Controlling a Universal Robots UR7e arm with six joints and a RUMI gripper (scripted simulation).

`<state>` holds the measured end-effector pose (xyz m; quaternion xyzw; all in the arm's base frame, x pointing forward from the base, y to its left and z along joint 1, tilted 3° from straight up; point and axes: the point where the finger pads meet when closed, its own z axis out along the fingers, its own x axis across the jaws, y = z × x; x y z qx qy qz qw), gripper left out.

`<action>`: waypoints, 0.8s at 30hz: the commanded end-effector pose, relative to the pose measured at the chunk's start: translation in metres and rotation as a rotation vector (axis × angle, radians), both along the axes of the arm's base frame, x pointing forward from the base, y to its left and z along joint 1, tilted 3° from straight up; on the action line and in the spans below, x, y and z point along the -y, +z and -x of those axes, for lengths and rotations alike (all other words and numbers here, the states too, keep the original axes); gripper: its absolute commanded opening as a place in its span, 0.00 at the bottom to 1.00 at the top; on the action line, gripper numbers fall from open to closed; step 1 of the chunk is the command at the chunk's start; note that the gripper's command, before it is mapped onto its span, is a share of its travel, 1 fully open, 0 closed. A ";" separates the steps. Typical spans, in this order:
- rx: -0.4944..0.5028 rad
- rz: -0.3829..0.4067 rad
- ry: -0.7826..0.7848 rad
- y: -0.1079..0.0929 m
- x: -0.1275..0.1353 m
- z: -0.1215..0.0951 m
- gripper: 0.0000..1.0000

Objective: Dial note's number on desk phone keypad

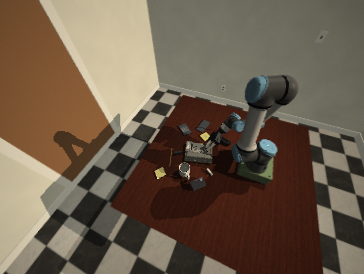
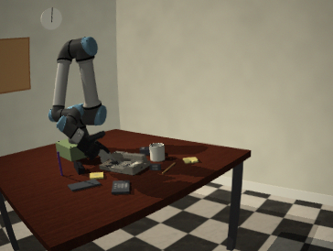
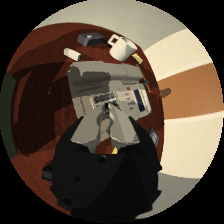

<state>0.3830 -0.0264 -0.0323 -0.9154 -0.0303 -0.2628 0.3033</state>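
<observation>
The grey desk phone (image 1: 198, 151) sits in the middle of the dark red table; it also shows in the exterior view (image 2: 124, 163) and in the wrist view (image 3: 107, 90). Its handset lies in the cradle along the far side (image 3: 102, 75). My gripper (image 3: 107, 103) is shut and empty, with the fingertips pressed together and pointing down at the keypad (image 3: 107, 99). The tips are at the keys; I cannot tell which key they touch. A yellow note (image 1: 205, 135) lies beside the phone near the arm, and another yellow note (image 1: 160, 172) lies on the other side.
A white mug (image 1: 184, 170) stands close to the phone. A dark box (image 1: 197, 184), a small white block (image 1: 209, 172), a pencil (image 1: 170, 156), a dark calculator (image 1: 184, 129) and a grey pad (image 1: 203, 124) lie around it. The arm's green base (image 1: 256, 171) is beside the phone.
</observation>
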 end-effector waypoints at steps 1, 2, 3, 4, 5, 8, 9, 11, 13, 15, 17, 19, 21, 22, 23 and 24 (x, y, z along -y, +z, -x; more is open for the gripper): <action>0.001 0.001 0.000 0.000 0.000 0.000 0.00; 0.001 0.001 0.000 0.000 0.000 0.000 0.00; 0.001 0.001 0.000 0.000 0.000 0.000 0.00; 0.001 0.001 0.000 -0.001 0.000 0.000 0.00; 0.001 0.001 0.000 -0.001 0.000 0.000 0.00; 0.001 0.001 0.000 -0.001 0.000 0.000 0.00; 0.001 0.001 0.000 -0.001 0.000 0.000 0.00; 0.001 0.001 0.000 -0.001 0.000 0.000 0.00; 0.001 0.001 0.000 0.000 0.000 0.000 0.00; 0.001 0.001 0.000 0.004 0.000 0.000 0.00; 0.001 0.001 0.000 0.009 0.000 0.000 0.00; 0.001 0.001 0.000 0.009 0.000 0.000 0.00; 0.001 0.001 0.000 0.013 0.000 0.000 0.00; 0.001 0.001 0.000 0.014 0.000 0.000 0.00; 0.001 0.001 0.000 0.015 0.000 0.000 0.00; 0.001 0.001 0.000 0.015 0.000 0.000 0.00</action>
